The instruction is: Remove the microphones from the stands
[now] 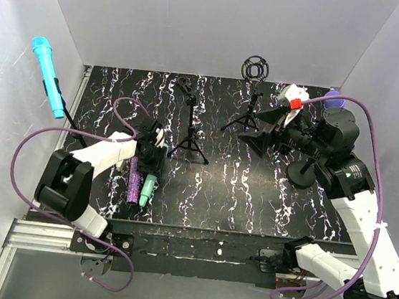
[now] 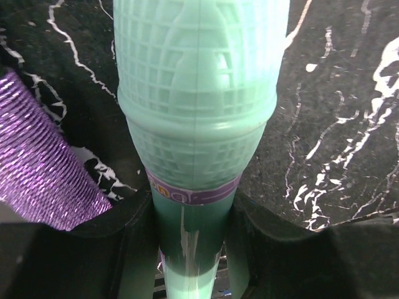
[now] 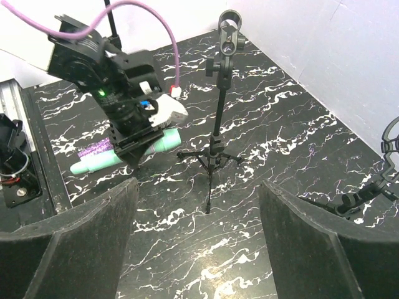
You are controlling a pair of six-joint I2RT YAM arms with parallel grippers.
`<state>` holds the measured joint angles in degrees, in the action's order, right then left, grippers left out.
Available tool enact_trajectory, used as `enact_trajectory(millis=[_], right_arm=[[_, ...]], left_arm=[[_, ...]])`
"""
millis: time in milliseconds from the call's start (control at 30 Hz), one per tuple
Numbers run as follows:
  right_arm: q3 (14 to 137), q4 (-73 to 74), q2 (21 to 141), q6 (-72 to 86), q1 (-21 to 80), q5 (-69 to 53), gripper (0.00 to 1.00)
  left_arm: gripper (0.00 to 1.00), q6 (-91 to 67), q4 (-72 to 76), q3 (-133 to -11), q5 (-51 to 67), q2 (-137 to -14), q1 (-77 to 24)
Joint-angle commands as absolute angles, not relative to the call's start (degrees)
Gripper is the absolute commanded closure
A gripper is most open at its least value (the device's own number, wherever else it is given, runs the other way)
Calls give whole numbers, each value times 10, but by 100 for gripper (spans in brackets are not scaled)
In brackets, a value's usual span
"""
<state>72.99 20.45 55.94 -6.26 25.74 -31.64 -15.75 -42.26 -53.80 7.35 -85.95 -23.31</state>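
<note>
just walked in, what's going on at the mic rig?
The left gripper has its jaws closed on the handle of a green mic. The mic lies on the table beside a purple mic. The tripod stand next to them holds no mic. A blue mic is clipped up at the far left. The right gripper hangs open, holding nothing.

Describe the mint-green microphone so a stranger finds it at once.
Start at the left side of the black marbled table, where the left pincer reaches down. In it lies the mint-green microphone, flat beside a purple glitter microphone; it alone is pale green.
</note>
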Motion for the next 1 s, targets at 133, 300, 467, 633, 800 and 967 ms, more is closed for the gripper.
enact_trajectory(millis=[133, 300, 467, 633, 800, 967], right_arm=[[745, 199, 555, -57, 257, -334, 16], [744, 190, 559, -52, 257, -338, 16], [744, 185, 564, -48, 258, -340, 16], [745, 186, 564, -47, 257, -336, 16], [747, 190, 565, -50, 257, -336, 16], [751, 192, 569, -53, 257, -336, 16]], left_arm=[[92, -170, -396, -533, 104, -917, -228], [53, -175, -396, -524, 84, -911, -228], [39, -173, -396, -524, 86, -908, -228], [37, -171, -399, -526, 77, -894, -228], [37, -158, -404, -536, 84, -872, -228], [37, -133, -431, -567, 118, -841, -228]])
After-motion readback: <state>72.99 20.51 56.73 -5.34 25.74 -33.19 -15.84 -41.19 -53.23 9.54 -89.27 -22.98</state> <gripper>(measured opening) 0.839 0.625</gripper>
